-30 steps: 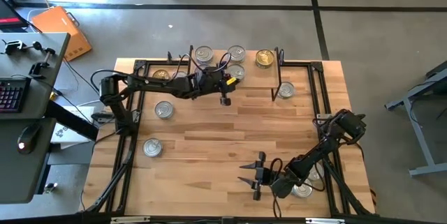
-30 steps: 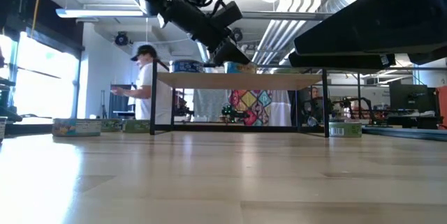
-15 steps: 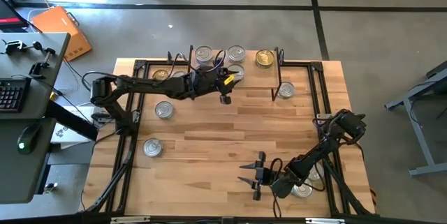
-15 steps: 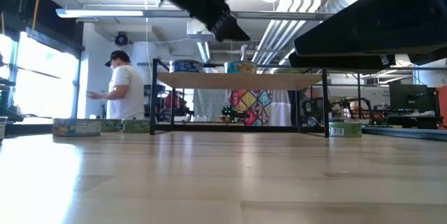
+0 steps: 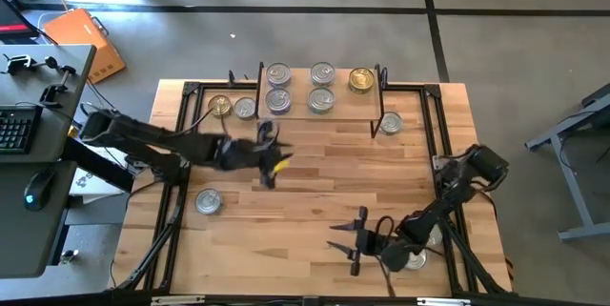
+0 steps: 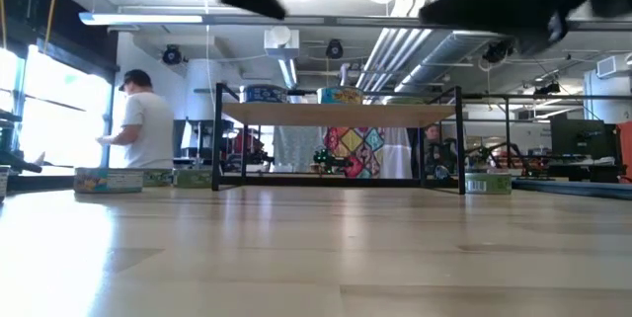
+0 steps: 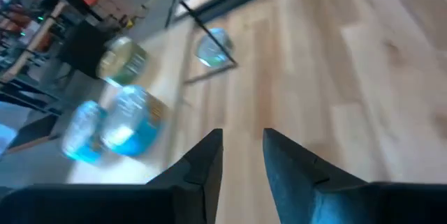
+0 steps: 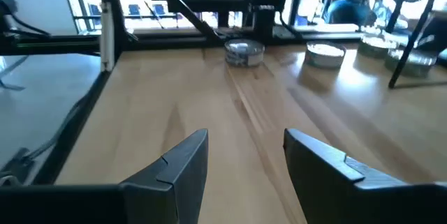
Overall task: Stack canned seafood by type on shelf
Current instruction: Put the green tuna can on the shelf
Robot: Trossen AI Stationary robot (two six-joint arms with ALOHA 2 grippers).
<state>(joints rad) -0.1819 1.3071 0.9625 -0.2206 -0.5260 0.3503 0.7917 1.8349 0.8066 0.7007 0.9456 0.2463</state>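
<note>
Small raised light-wood shelf on thin black legs (image 5: pixel 343 91) at table's far edge, carrying five flat round tins: silver-lidded ones (image 5: pixel 277 75) in two rows, one gold-lidded tin (image 5: pixel 360 80) alone at right end. Reads as sorting by type, gold kept apart from silver.

Loose tins on big wooden tabletop (image 5: pixel 315 201): gold (image 5: pixel 220 105) and silver (image 5: pixel 245 108) just left of shelf, one silver (image 5: pixel 208 200) near left edge, one (image 5: pixel 390 124) just right of shelf, two (image 5: pixel 415 259) under right arm.

Left gripper (image 5: pixel 268 152) over mid-table, clear of shelf, fingers a narrow gap apart, nothing between; prob. heading for another tin.

Right gripper (image 5: pixel 345 239) parked near front edge, fingers spread, empty; waiting.

Labels: bluish or green side bands only, no legible brand or text.
</note>
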